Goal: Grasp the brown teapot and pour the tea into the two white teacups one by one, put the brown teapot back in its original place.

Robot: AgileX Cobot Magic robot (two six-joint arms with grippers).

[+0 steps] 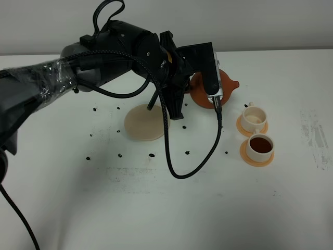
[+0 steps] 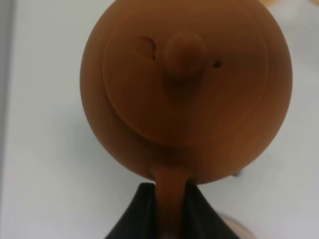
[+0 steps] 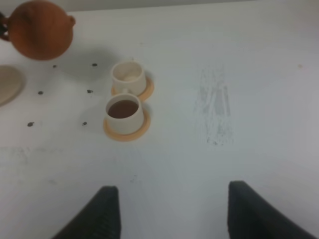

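Observation:
My left gripper [image 2: 170, 211] is shut on the loop handle of the brown teapot [image 1: 229, 85], holding it in the air with the spout toward the two white teacups. The teapot fills the left wrist view [image 2: 184, 89] and shows in the right wrist view [image 3: 40, 30]. The near teacup [image 1: 260, 146] [image 3: 123, 110] holds dark tea. The far teacup [image 1: 254, 116] [image 3: 128, 74] looks pale inside. The cream saucer [image 1: 145, 123] [image 3: 7, 84] lies bare to the left of the teapot. My right gripper [image 3: 172, 214] is open and empty, well in front of the cups.
Each cup stands on an orange coaster [image 1: 256, 158] [image 1: 243, 125]. Small dark specks [image 1: 120, 154] are scattered on the white table around the saucer. A black cable [image 1: 179, 174] hangs from the left arm down to the table. Grey scuff marks [image 1: 316, 136] lie at the right.

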